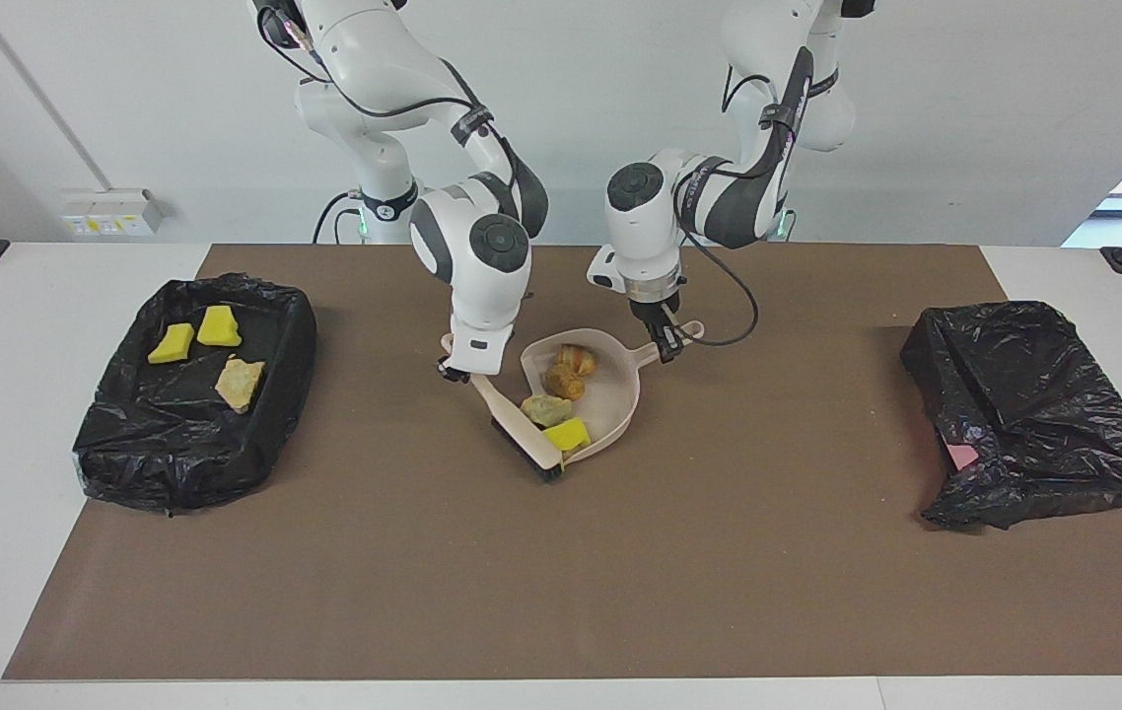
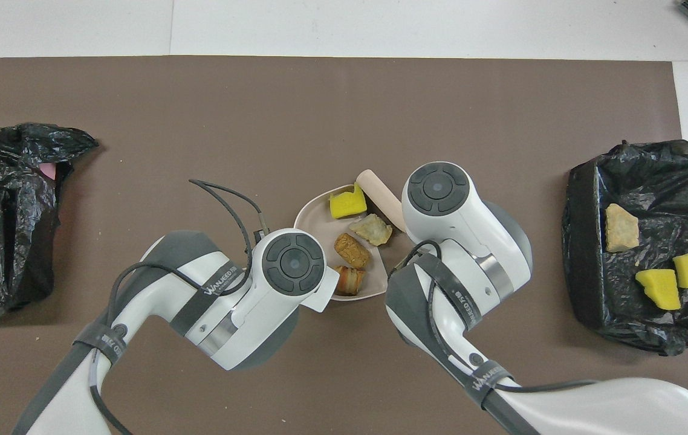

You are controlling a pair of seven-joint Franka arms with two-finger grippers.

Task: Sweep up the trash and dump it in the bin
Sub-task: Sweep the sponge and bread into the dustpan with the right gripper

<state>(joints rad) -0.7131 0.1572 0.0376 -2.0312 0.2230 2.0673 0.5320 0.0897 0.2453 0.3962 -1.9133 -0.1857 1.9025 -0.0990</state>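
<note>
Right claw (image 1: pixel 457 369) pinched the brush (image 1: pixel 522 434) against the dustpan (image 1: pixel 610 406); left claw (image 1: pixel 665 345) gripped its handle, four scraps (image 1: pixel 566 431) inside.

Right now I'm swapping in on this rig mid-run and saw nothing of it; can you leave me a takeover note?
Left gripper: shut on the dustpan handle, pan resting mid-mat.
Right gripper: shut on the brush handle, bristles down at the pan's open edge.
Trash: four scraps in the dustpan, namely a yellow chunk, a pale lump and two brown lumps. Three more lie in the open black-lined bin at the right arm's end. A crumpled black bag sits at the left arm's end.
Done: no scraps visible on the mat.
Left: draw the brush clear, lift the dustpan, dump it in the bin.
</note>
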